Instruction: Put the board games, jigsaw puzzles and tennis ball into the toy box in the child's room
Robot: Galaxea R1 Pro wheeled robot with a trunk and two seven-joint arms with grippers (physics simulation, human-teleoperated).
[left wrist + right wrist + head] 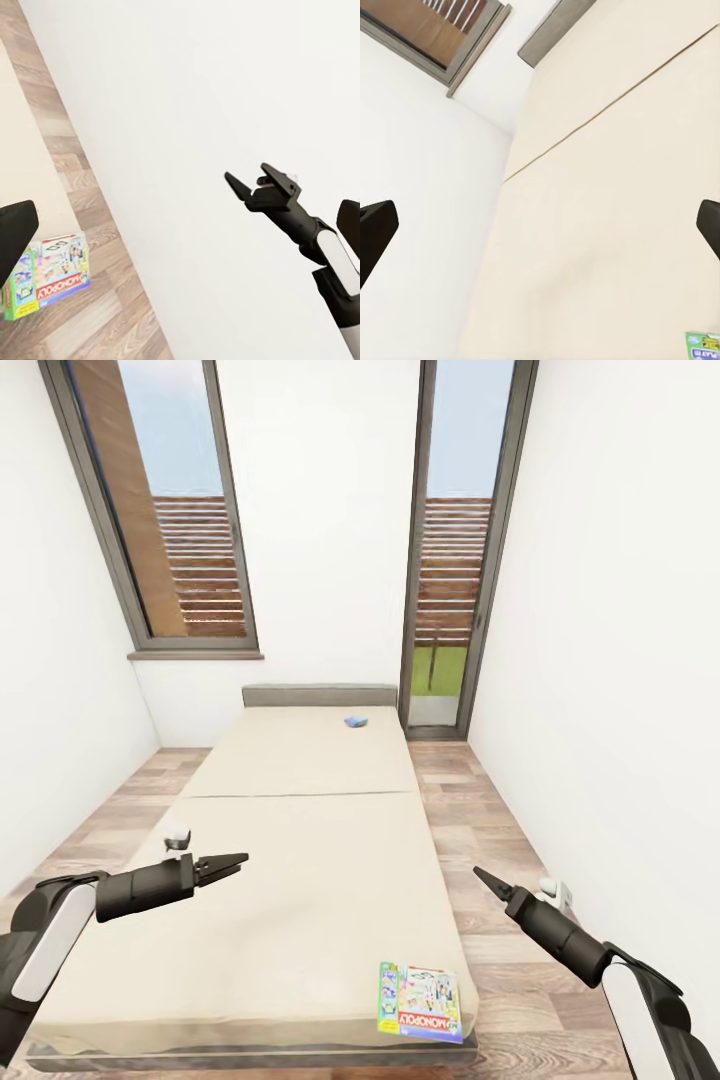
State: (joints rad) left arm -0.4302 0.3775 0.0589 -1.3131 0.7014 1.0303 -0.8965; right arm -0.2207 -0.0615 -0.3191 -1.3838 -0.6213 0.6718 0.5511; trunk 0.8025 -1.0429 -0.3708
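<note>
The robot stands at the foot of the bed (300,840), looking down its length. Two games lie on it. The Monopoly box (421,1002) lies flat at the near corner, on the robot's right side, close to the edge. That makes it the easy one to reach. The small blue game (355,722) lies far off, near the headboard (318,695), so the robot would probably have to move along the bed to get it.

The left claw (232,863) hangs above the bed with nothing in it, its fingers a little apart. The right claw (484,879) hangs over the floor (500,810) beside the bed, also empty. From the left wrist its fingers look spread. Both arms are held up and out, likely so they are ready to come down on the Monopoly box.
</note>
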